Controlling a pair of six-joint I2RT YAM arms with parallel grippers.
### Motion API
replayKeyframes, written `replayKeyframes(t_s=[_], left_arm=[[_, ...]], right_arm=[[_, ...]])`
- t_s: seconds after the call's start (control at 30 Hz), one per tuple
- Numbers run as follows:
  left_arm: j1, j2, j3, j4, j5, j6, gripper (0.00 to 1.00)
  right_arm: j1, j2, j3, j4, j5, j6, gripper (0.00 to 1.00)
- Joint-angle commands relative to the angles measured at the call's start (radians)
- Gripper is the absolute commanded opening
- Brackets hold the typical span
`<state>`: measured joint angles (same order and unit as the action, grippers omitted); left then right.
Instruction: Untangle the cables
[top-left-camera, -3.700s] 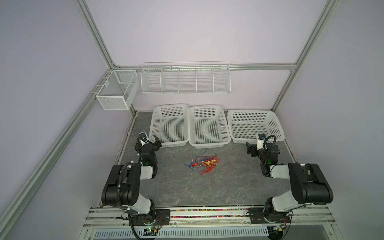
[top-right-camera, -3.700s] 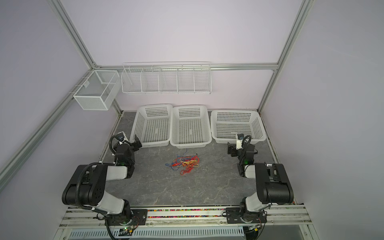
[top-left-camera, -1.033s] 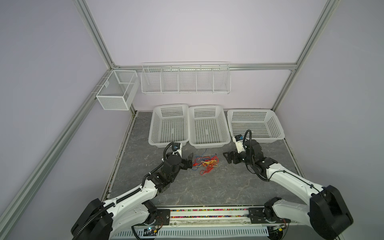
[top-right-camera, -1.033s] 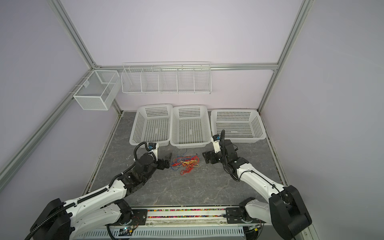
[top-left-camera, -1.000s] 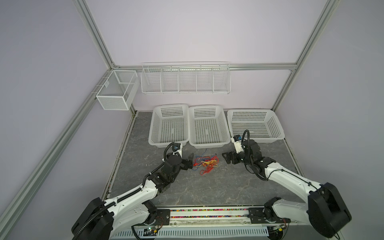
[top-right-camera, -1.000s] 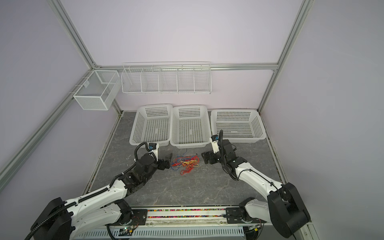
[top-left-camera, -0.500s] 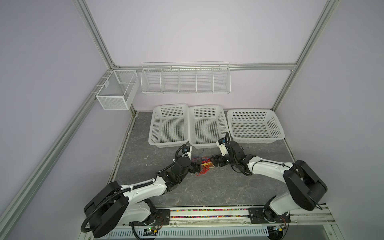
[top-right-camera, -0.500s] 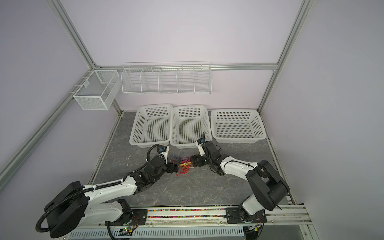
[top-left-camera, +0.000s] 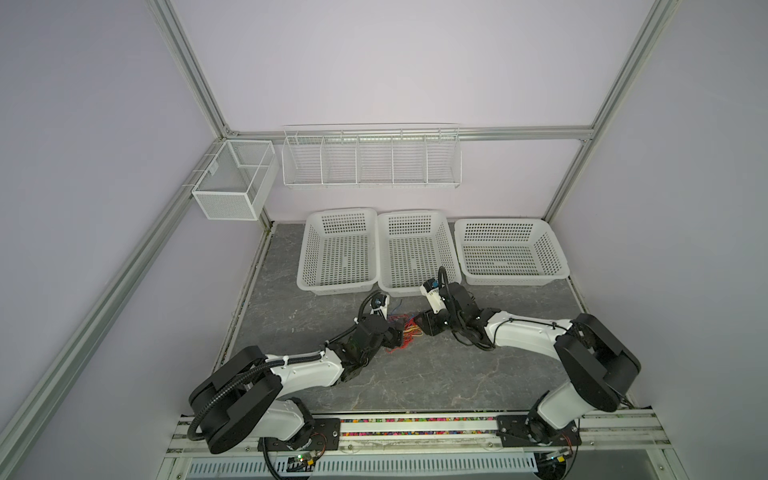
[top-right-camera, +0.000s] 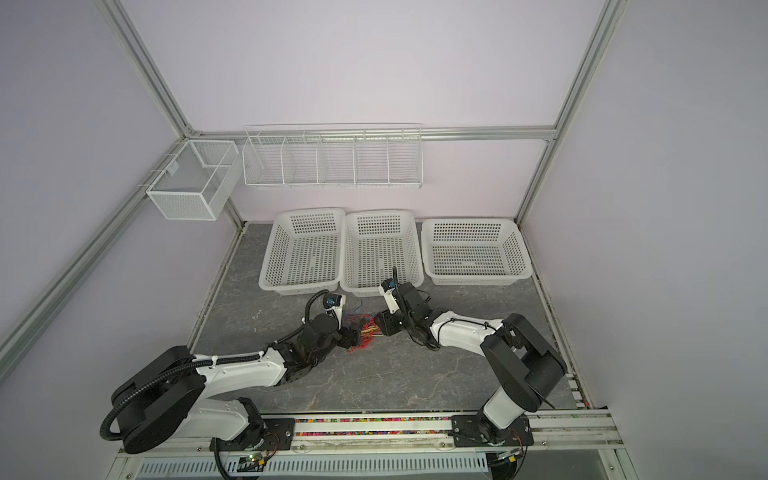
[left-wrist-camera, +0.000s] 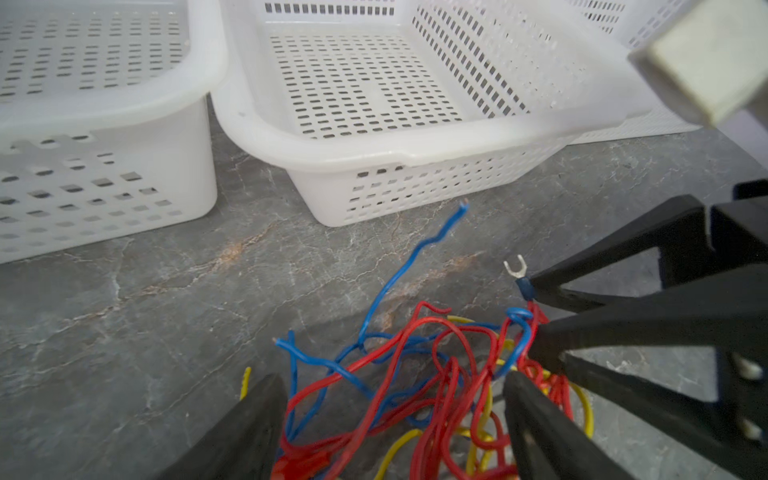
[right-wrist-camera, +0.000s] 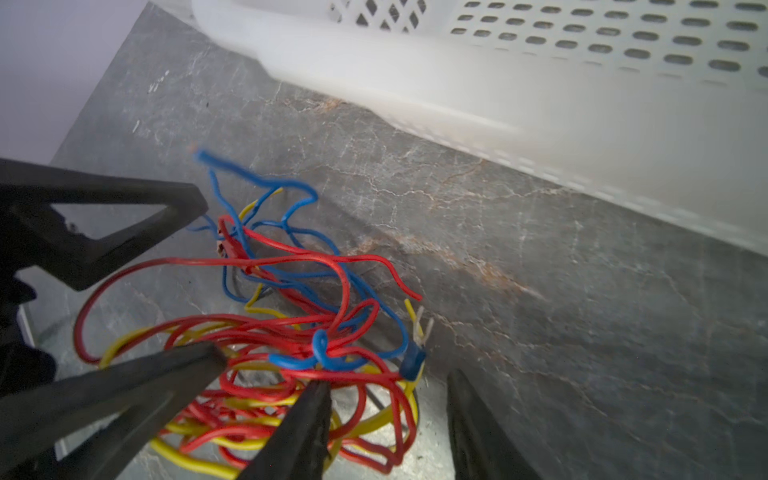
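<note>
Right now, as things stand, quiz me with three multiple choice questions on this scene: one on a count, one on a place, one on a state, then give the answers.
1. How many white baskets stand on the table? A two; B four; C three.
2. Where do the cables lie? A in the middle basket; B on the table between the left gripper and the right gripper; C in the right basket.
3. What state are the cables in? A one tangled heap; B laid out straight; C sorted by colour.
Answers: 1 C, three stand in a row at the back; 2 B, both top views show them there; 3 A, red, yellow and blue strands loop through each other.
</note>
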<state>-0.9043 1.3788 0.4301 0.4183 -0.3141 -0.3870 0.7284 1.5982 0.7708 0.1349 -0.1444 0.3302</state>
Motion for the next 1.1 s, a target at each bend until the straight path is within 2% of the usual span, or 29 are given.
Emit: replayKeyframes(t_s=[0.0, 0.1, 0.13, 0.37, 0.6, 0.8, 1.07], left_arm=[[-0.006, 0.021, 0.005, 0.075, -0.004, -0.024, 0.70], [-0.006, 0.029, 0.013, 0.062, -0.009, -0.021, 0.48], [-0.007, 0.029, 0.016, 0.053, -0.011, -0.020, 0.43], [-0.006, -0.013, 0.010, 0.013, -0.061, -0.012, 0.02], [-0.006, -0.058, 0.009, -0.007, -0.091, 0.007, 0.00], [-0.005, -0.095, 0.011, -0.019, -0.100, 0.020, 0.00], [-0.006, -0.141, -0.018, -0.032, -0.097, 0.007, 0.00]], right_arm=[[0.009, 0.012, 0.030, -0.018, -0.021, 0.000, 0.27], [0.010, 0.015, 0.045, -0.039, -0.015, 0.000, 0.08], [0.011, 0.011, 0.048, -0.047, -0.005, -0.001, 0.06], [0.011, -0.053, 0.055, -0.110, 0.081, -0.036, 0.06], [0.011, -0.116, 0.077, -0.187, 0.145, -0.072, 0.08], [0.019, -0.139, 0.102, -0.184, 0.083, -0.097, 0.23], [0.070, -0.044, 0.216, -0.160, 0.043, -0.115, 0.36]])
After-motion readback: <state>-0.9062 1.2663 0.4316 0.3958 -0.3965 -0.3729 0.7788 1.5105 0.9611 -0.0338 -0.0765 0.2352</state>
